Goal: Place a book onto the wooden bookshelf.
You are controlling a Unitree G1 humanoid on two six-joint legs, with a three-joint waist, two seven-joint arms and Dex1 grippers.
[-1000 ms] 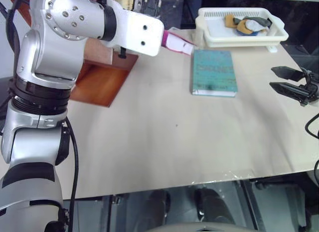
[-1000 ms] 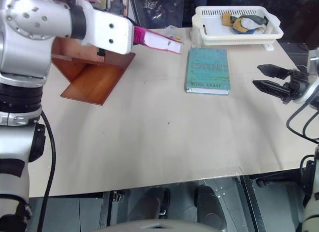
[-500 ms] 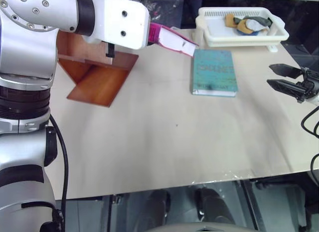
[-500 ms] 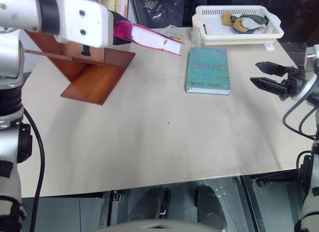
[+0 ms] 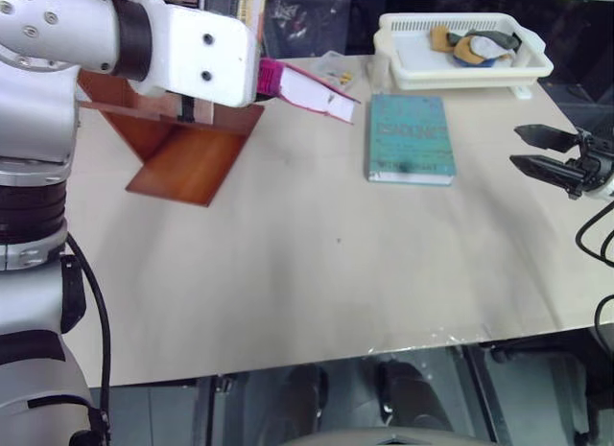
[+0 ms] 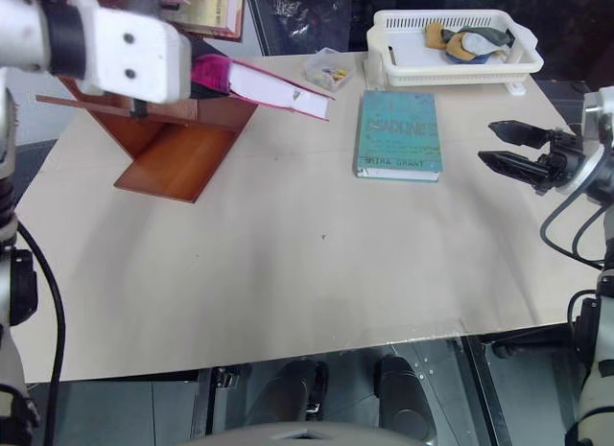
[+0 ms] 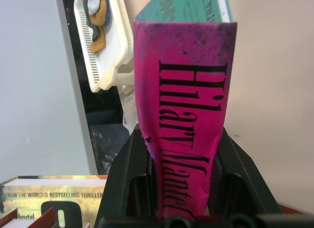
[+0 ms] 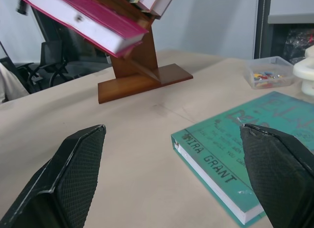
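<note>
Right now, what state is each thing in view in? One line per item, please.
Left gripper: shut on the pink book.
Pink book: closed, held in the air beside the wooden bookshelf, not yet placed.
Wooden bookshelf: standing on the table, already holding other books.
Teal book: closed, lying flat on the table.
White basket: upright, with a few items inside.
Right gripper: open, holding nothing, above the table edge.

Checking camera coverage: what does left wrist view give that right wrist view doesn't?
Left wrist alone: the left gripper shut on the pink book, title lettering readable, and the white basket. Right wrist alone: the wooden bookshelf, a clear box of small bits, the open right gripper. Both: pink book, teal book, table.
</note>
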